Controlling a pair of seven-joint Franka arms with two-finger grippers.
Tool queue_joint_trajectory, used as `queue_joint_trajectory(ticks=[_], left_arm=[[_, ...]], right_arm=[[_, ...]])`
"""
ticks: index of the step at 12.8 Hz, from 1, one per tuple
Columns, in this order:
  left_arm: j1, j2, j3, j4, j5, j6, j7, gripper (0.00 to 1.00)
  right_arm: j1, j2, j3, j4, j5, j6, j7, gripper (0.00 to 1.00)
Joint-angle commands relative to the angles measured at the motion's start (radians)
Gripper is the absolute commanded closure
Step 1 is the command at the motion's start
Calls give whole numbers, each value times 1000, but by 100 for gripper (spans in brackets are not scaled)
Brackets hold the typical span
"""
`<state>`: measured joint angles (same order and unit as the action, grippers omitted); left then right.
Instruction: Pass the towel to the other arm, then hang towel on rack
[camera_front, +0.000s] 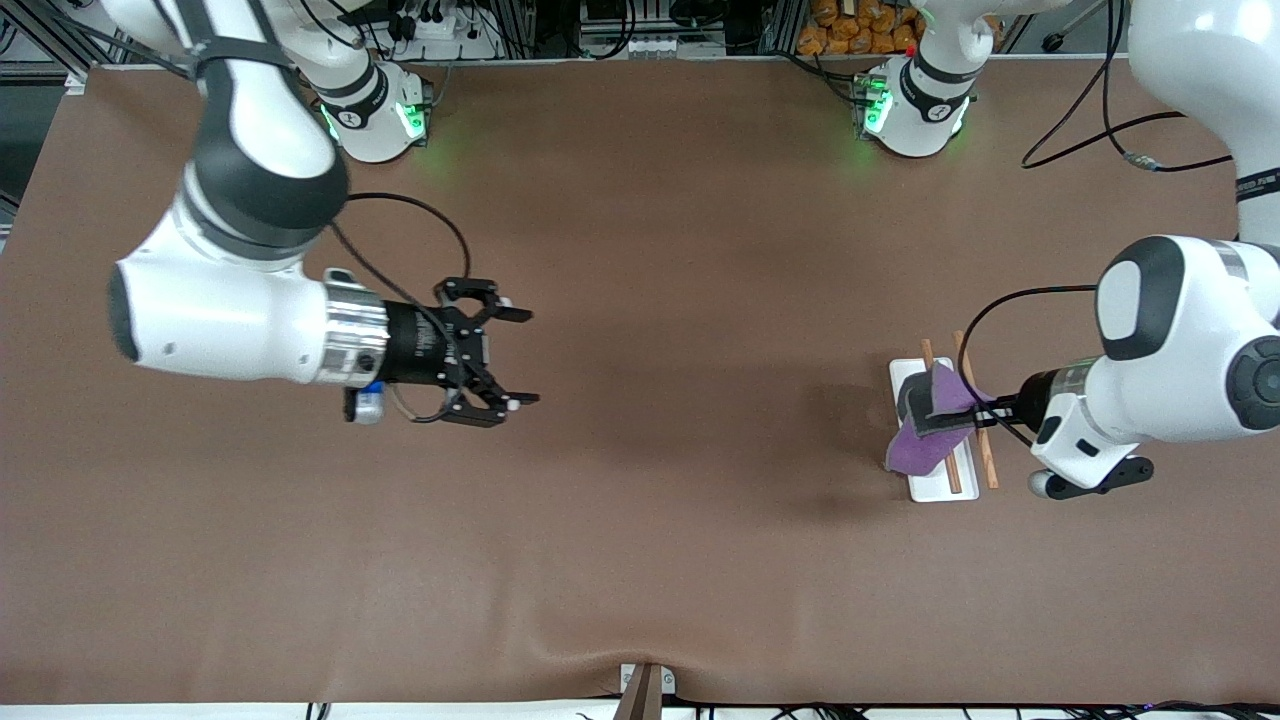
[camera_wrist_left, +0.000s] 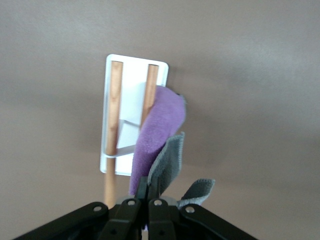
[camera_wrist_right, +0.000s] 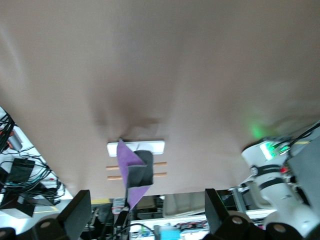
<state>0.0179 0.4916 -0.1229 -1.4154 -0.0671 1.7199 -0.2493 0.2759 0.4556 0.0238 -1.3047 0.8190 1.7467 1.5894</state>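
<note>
Towel held over the rack by the left pincer; right arm moves away.

The towel (camera_front: 925, 440), purple with a dark grey fold, hangs over the rack (camera_front: 945, 488) and hides much of its white base and part of both wooden rods; whether the cloth touches a rod cannot be told. The left pincer (camera_front: 958, 418) is clamped together on the towel, its fingertips buried in cloth. The right pincer (camera_front: 515, 357), fingers apart and holding nothing, moves over the bare brown worktop (camera_front: 680, 300), well apart from the rack toward the right arm's end. Farther than the rack, cables crowd the worktop's edge.
</note>
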Motion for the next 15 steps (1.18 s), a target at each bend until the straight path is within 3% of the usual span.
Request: queue_joint_trajectory(ticks=[1,8,15], left_arm=[[45,-16,-7,1,23,-36,77,100],[88,-8,-9,-5,16,-89,217,100],[139,18,-9,1,21,-94,269,100]], right_arm=[[-88,-34,15,-15,-56,-140,-164,0],[-196,-83,18,-16,-395,-326,-657,0],[-265,-114,18,-25,-743,-369,-1274,0]])
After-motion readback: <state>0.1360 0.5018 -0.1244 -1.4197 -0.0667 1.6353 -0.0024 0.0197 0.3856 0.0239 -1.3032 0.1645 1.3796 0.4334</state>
